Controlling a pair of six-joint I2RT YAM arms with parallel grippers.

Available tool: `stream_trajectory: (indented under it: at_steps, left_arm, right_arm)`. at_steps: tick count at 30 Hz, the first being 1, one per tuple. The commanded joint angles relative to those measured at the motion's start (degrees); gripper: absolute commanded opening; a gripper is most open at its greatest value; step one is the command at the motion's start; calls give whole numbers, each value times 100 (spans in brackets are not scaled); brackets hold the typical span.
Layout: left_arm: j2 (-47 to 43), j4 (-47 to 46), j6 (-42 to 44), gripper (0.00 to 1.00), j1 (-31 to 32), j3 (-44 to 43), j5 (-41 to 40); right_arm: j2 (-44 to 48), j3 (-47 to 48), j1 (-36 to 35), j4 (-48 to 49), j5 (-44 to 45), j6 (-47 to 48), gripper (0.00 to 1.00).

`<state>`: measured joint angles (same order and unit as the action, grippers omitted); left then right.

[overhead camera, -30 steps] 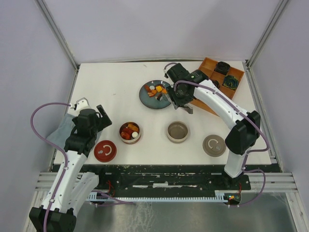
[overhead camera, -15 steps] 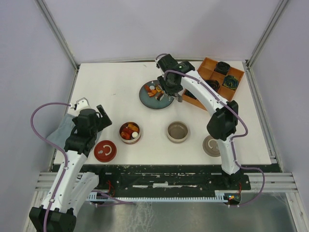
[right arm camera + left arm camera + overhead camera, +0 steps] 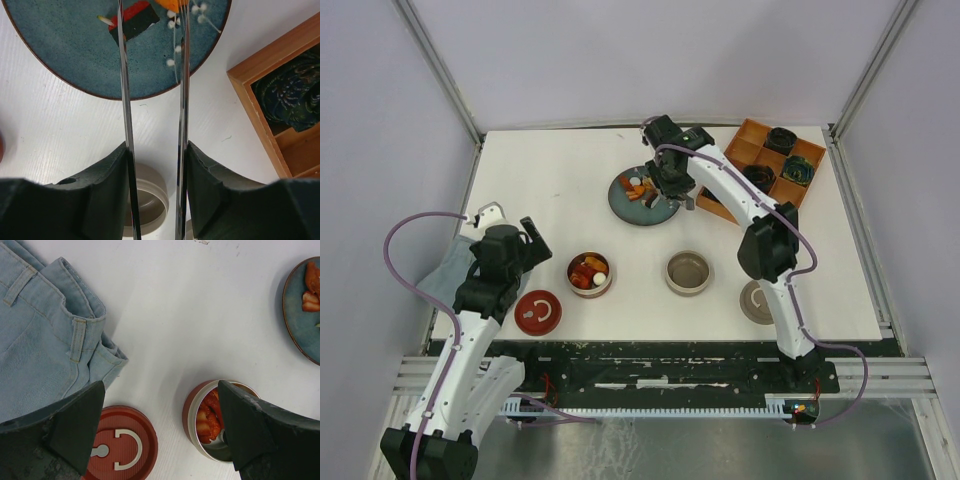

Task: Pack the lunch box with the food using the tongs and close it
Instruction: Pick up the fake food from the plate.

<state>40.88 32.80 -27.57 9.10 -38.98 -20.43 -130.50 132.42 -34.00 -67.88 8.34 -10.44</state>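
My right gripper (image 3: 666, 186) (image 3: 155, 170) is shut on the silver tongs (image 3: 125, 95), whose two arms run up over the blue plate (image 3: 623, 207) (image 3: 70, 55). The arms stand apart, and their tips leave the top of the right wrist view. Food (image 3: 640, 186) lies on the plate, among it a red and black piece (image 3: 136, 19). The red lunch box container (image 3: 589, 273) (image 3: 210, 415) holds orange, red and white pieces. Its red lid (image 3: 538, 312) (image 3: 117, 445) lies beside it. My left gripper (image 3: 506, 248) (image 3: 160, 430) hangs open above the lid and container, holding nothing.
An empty tan container (image 3: 688, 272) (image 3: 147, 200) and its grey lid (image 3: 760, 301) sit at front right. A wooden tray (image 3: 744, 148) (image 3: 260, 70) with dark green rosettes stands right of the plate. Folded jeans (image 3: 445, 275) (image 3: 40, 340) lie at the table's left edge.
My right arm has swung left and away from me, carrying the tongs from the plate's right rim to over the food. The left arm has not moved.
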Motion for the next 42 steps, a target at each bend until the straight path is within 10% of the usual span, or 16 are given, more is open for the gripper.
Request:
stream_trajectory:
  at_steps: [1,19,42]
  left_arm:
    - [-40,-242,59,100,-22,-23,28]
    - [-18,-253,58,100,-18,-22,16]
    - [7,-260,58,100,-15,-22,63]
  right_arm:
    - [-119,344,25,165,-34,56,51]
    - [-689,818,34,275,58,209,43]
    - [1615,-1120,30,1174,-274,-307,34]
